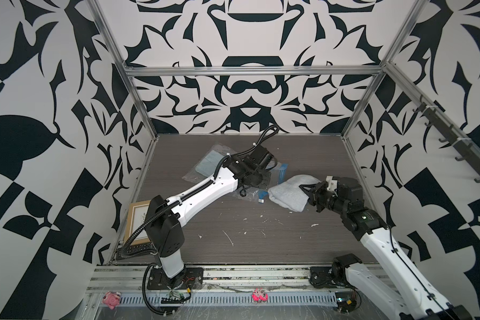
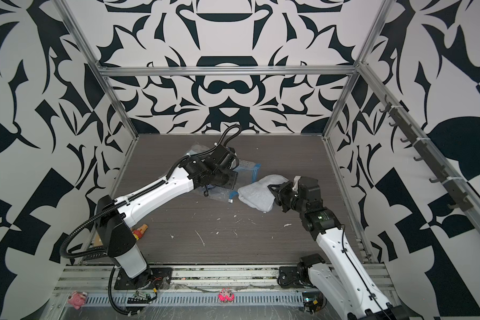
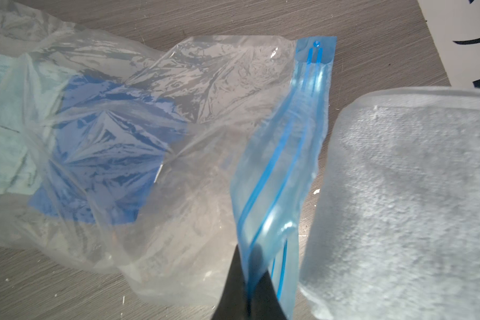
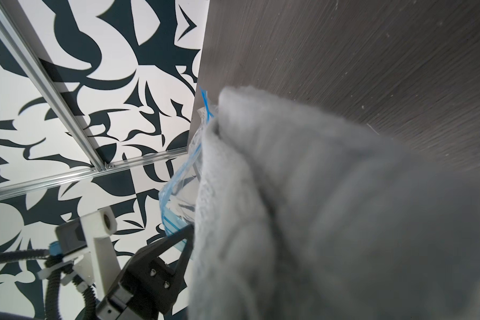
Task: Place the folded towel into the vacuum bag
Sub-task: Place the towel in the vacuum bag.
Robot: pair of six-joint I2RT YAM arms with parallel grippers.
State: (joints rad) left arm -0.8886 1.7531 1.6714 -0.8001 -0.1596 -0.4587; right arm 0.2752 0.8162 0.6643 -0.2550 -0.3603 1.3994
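Clear vacuum bag (image 3: 219,83), one towel (image 1: 287,194), perhaps two

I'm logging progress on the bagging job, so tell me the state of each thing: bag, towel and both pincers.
vacuum bag: crumpled on the table, blue zip strip lifted, pale green cloth inside.
folded towel: outside the bag, beside the blue zip strip, gripped.
left pincer: shut on the blue zip strip.
right pincer: shut on the folded towel.

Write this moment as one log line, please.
left jaws: shut on zip strip of bag | right jaws: shut on towel | towel: beside bag opening, not inside yet
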